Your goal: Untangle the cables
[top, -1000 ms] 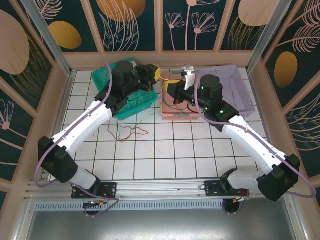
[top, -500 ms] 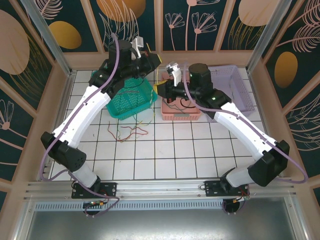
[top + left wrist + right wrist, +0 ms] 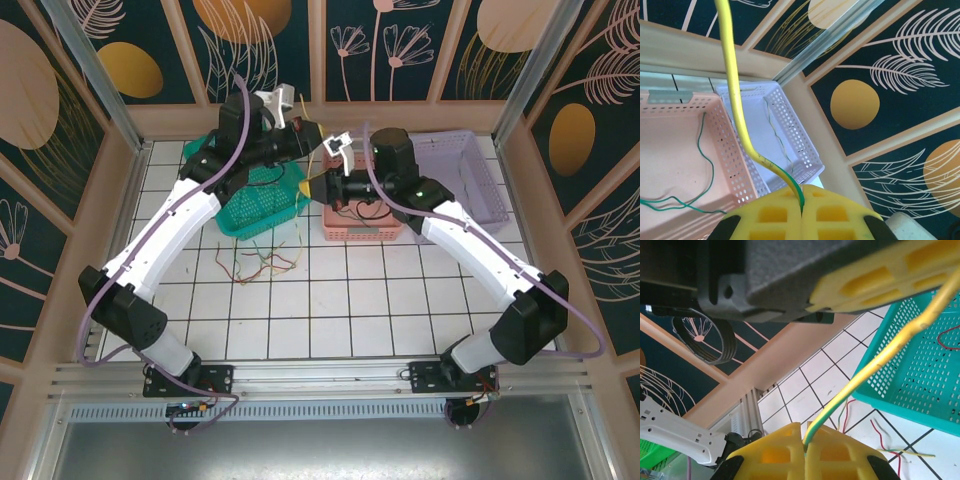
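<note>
The left gripper (image 3: 801,205) and right gripper (image 3: 804,442) are both clamped shut on one yellow-green cable (image 3: 735,90). In the top view the left sits at 12 o'clock from the right. Loose cables (image 3: 262,265) lie on the tiles at 6 o'clock of the teal basket (image 3: 262,212). A green cable (image 3: 699,145) lies in the pink basket (image 3: 735,160).

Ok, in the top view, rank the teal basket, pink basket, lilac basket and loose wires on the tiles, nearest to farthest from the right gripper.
1. Teal basket, just left of the right gripper, and pink basket, just right: too close to call.
2. Loose wires, on the tiles toward the bases.
3. Lilac basket, far right.
</note>
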Tool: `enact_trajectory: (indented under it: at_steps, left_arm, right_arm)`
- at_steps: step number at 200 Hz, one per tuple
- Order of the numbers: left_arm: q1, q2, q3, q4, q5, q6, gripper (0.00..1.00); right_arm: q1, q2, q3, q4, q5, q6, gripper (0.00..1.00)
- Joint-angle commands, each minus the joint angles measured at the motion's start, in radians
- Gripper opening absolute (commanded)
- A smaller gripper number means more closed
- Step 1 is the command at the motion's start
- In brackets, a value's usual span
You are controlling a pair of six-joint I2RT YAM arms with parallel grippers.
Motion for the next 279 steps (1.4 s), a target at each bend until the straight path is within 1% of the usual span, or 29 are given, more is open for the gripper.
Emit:
enact_trajectory:
  at_steps: [1, 15, 20, 29, 31, 36, 45, 58, 70, 81, 97, 112, 123, 134, 144, 156, 169, 185, 201, 215, 239, 257, 265, 279]
  left_arm:
    - [0.044, 0.002, 0.044, 0.338, -0.082, -0.027, 0.11]
    - [0.044, 0.004, 0.059, 0.308, -0.087, -0.052, 0.47]
    - [0.044, 0.004, 0.066, 0.287, -0.093, -0.058, 0.57]
    - [0.044, -0.004, 0.076, 0.256, -0.104, -0.059, 0.65]
    - [0.044, -0.006, 0.078, 0.246, -0.11, -0.059, 0.67]
    - [0.044, -0.01, 0.081, 0.221, -0.124, -0.06, 0.71]
    - [0.044, -0.025, 0.085, 0.18, -0.153, -0.053, 0.78]
    - [0.044, -0.056, 0.079, 0.117, -0.213, -0.042, 0.85]
    - [0.044, -0.089, 0.063, 0.052, -0.28, -0.042, 0.85]
    - [0.044, -0.121, 0.033, -0.003, -0.332, -0.066, 0.84]
    - [0.044, -0.159, -0.039, -0.062, -0.354, -0.135, 0.81]
    - [0.044, -0.203, -0.155, -0.07, -0.341, -0.234, 0.78]
    - [0.044, -0.24, -0.26, -0.039, -0.326, -0.296, 0.79]
    - [0.045, -0.275, -0.359, 0.045, -0.302, -0.346, 0.8]
    - [0.044, -0.293, -0.42, 0.126, -0.272, -0.375, 0.81]
    - [0.044, -0.284, -0.454, 0.192, -0.226, -0.388, 0.82]
    - [0.044, -0.245, -0.44, 0.173, -0.167, -0.385, 0.82]
    - [0.034, -0.212, -0.429, 0.116, -0.135, -0.378, 0.81]
    - [0.021, -0.208, -0.426, 0.048, -0.163, -0.348, 0.81]
    - [0.009, -0.22, -0.437, 0.032, -0.183, -0.322, 0.81]
    - [-0.025, -0.231, -0.458, 0.084, -0.144, -0.293, 0.82]
    - [-0.059, -0.219, -0.448, 0.069, -0.129, -0.257, 0.81]
    - [-0.068, -0.207, -0.44, 0.036, -0.13, -0.244, 0.8]
    - [-0.072, -0.177, -0.409, -0.076, -0.157, -0.222, 0.76]
  right_arm:
    - [0.023, -0.05, -0.06, -0.129, -0.187, 0.039, 0.0]
    - [-0.026, -0.096, -0.094, -0.069, -0.144, 0.086, 0.0]
    - [-0.048, -0.115, -0.113, -0.038, -0.142, 0.108, 0.0]
    - [-0.064, -0.146, -0.141, 0.015, -0.131, 0.146, 0.0]
    - [-0.089, -0.152, -0.146, 0.024, -0.127, 0.152, 0.0]
    - [-0.113, -0.167, -0.159, 0.044, -0.122, 0.17, 0.0]
    - [-0.147, -0.188, -0.174, 0.069, -0.112, 0.189, 0.0]
    - [-0.188, -0.216, -0.188, 0.083, -0.083, 0.203, 0.0]
    - [-0.22, -0.238, -0.197, 0.097, -0.051, 0.213, 0.0]
    - [-0.244, -0.252, -0.202, 0.108, -0.026, 0.219, 0.0]
    - [-0.271, -0.268, -0.201, 0.117, 0.026, 0.224, 0.0]
    - [-0.29, -0.282, -0.207, 0.14, 0.067, 0.236, 0.0]
    - [-0.301, -0.287, -0.211, 0.164, 0.089, 0.255, 0.0]
    - [-0.312, -0.28, -0.216, 0.19, 0.075, 0.285, 0.0]
    - [-0.315, -0.271, -0.209, 0.19, 0.069, 0.296, 0.0]
    - [-0.315, -0.268, -0.204, 0.187, 0.068, 0.301, 0.0]
    - [-0.315, -0.269, -0.198, 0.177, 0.077, 0.301, 0.0]
    - [-0.318, -0.26, -0.174, 0.155, 0.084, 0.297, 0.0]
    - [-0.317, -0.256, -0.156, 0.138, 0.108, 0.293, 0.0]
    - [-0.321, -0.248, -0.138, 0.116, 0.117, 0.286, 0.0]
    - [-0.321, -0.234, -0.125, 0.1, 0.133, 0.289, 0.0]
    - [-0.32, -0.229, -0.119, 0.098, 0.148, 0.29, 0.0]
    - [-0.32, -0.228, -0.117, 0.101, 0.151, 0.291, 0.0]
    - [-0.322, -0.224, -0.11, 0.105, 0.154, 0.293, 0.0]
